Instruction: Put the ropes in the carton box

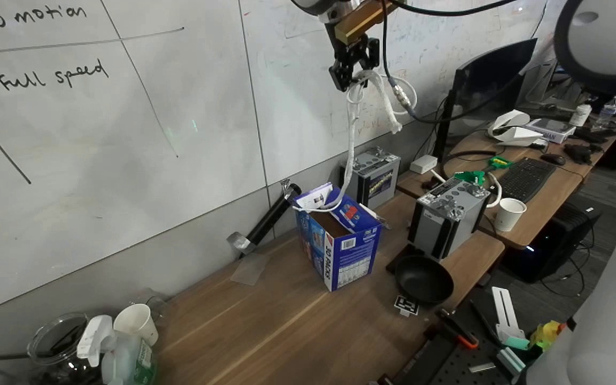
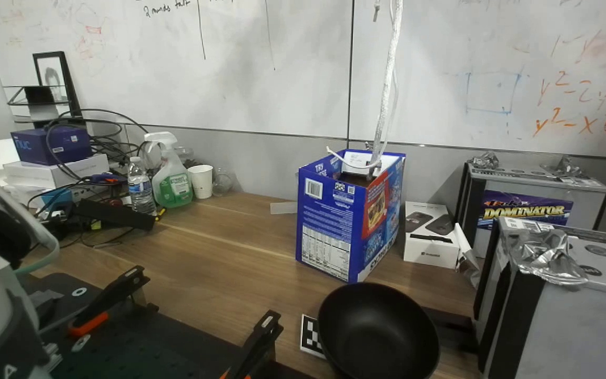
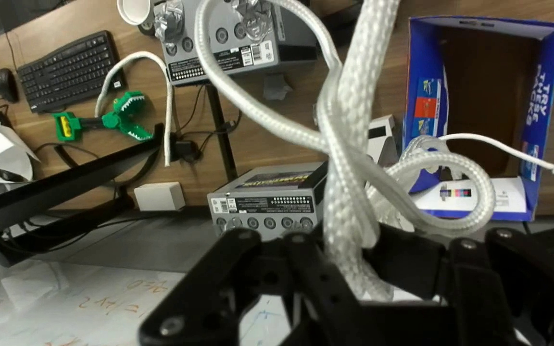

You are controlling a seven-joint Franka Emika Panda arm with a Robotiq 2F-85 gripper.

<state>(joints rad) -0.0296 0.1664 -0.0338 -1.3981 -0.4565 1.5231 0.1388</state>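
A blue carton box stands upright on the desk with its top open, in both exterior views. In the wrist view, its open top is at the right and bare brown inside shows. My gripper is high above the box, shut on a looped white rope. In the wrist view, the rope passes between the fingers. The rope hangs down to the box, and its lower part lies across the box opening. One thin knotted end reaches over the rim. The gripper is out of view in an exterior view.
A black pan sits beside the box. Grey battery-like blocks stand nearby. A white phone box is by the carton. A whiteboard rises behind. A white cord lies by a green toy.
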